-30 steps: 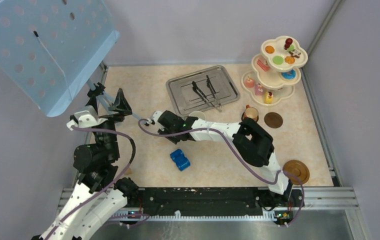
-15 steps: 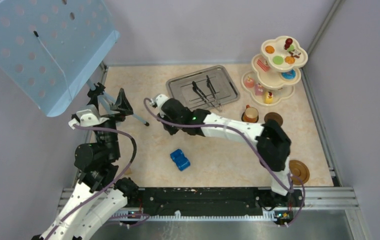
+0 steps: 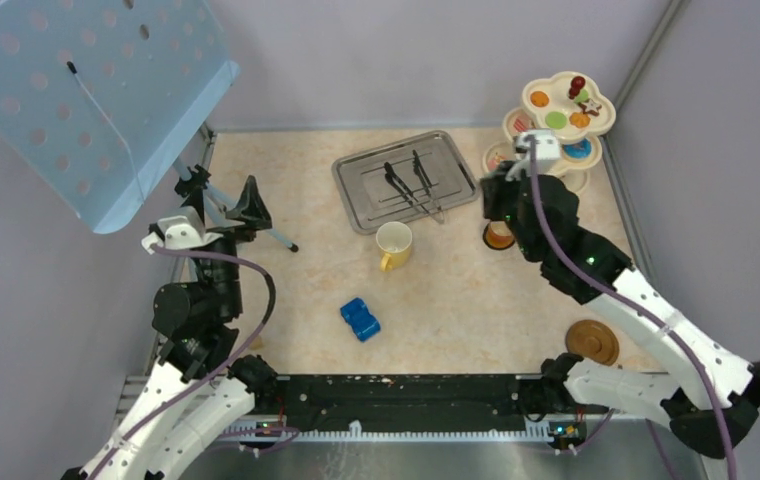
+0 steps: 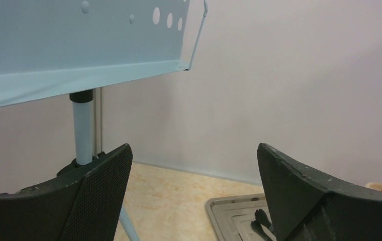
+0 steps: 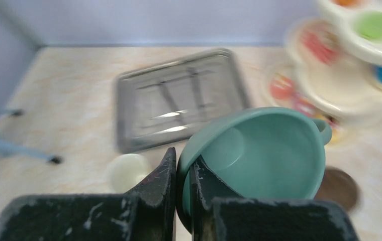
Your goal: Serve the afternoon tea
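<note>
From above, you are holding your right claw [image 3: 496, 205] just beside the cream stand [image 3: 556, 125] and the small brown cup [image 3: 499, 238]. The yellow-and-cream mug [image 3: 393, 245] is standing on the worktop [image 3: 286, 290] just in front of the tray [image 3: 356, 185].

In the left wrist view, your left claw [image 4: 194, 191] is gaping wide, gripping nothing.

In the right wrist view, your right claw is pinching the rim of the teal cup [image 5: 264, 150], and a brown coaster [image 5: 337, 187] is showing just beyond it.
</note>
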Tool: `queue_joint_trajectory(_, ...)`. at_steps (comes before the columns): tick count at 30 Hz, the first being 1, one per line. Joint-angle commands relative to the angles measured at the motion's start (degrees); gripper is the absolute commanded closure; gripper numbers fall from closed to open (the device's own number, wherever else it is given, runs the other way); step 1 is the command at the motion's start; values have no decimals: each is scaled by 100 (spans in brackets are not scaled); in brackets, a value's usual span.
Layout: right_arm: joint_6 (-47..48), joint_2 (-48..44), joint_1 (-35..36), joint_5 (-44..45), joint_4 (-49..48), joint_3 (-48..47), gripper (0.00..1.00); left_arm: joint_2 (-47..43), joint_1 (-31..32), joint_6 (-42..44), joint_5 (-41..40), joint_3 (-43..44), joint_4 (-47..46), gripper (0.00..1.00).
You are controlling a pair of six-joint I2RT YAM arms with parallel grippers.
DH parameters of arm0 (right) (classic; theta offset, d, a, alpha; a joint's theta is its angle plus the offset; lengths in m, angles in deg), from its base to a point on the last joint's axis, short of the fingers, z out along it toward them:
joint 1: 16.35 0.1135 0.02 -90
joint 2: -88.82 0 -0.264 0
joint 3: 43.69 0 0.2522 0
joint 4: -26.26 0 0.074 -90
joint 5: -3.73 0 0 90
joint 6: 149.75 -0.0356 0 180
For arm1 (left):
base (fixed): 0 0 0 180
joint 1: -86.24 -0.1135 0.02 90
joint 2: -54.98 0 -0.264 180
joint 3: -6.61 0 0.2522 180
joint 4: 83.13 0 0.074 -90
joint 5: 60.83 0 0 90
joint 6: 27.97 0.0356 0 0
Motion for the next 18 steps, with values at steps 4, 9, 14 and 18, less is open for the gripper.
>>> queue_joint_trajectory(4, -1082, -692, -2058, 1097, 1187, 1540, 100, 233, -25, -180, 254, 89, 9, 1)
queue_joint_trajectory(9, -1237, 81, -3264, 316, 755, 2005, 100, 361, -24, -189, 306, 91, 32, 1)
queue_joint_trajectory(14, -974, 1131, -3679, 98, 203, 1752, 100, 433, -28, -187, 338, 90, 39, 1)
queue_joint_trajectory(18, -734, 2035, -3768, 20, 252, 1288, 100, 460, -26, -167, 343, 93, 30, 1)
